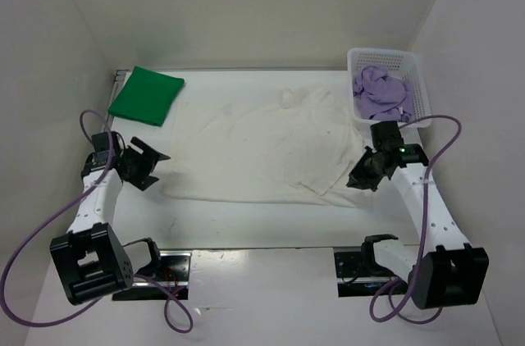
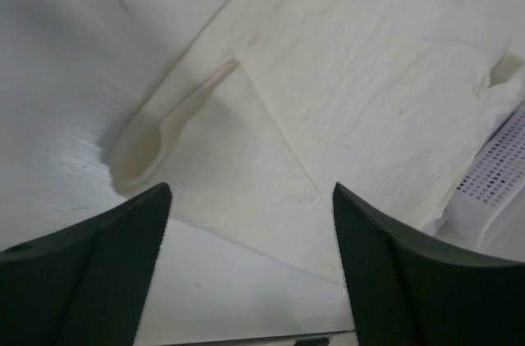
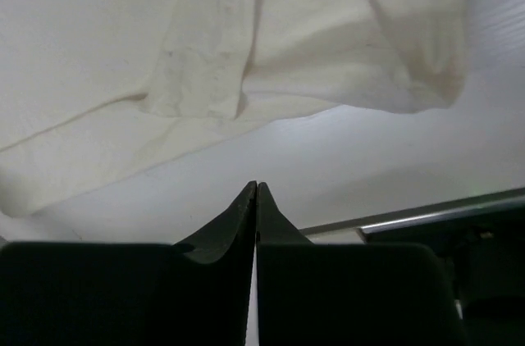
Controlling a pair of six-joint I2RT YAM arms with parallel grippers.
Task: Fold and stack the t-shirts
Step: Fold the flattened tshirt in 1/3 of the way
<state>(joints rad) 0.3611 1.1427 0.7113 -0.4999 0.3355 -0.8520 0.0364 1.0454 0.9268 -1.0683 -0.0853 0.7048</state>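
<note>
The white-cream t-shirt lies spread flat across the middle of the table. A bright green t-shirt sits folded at the back left. The light purple t-shirt is bunched in the basket. My left gripper is open just off the white shirt's left edge, with nothing between its fingers; one sleeve lies ahead of it. My right gripper is shut and empty by the shirt's near right corner. In the right wrist view its tips point at the shirt's hem.
A white lattice basket stands at the back right, also seen in the left wrist view as the basket. White walls close in the table on three sides. A metal rail runs along the near edge.
</note>
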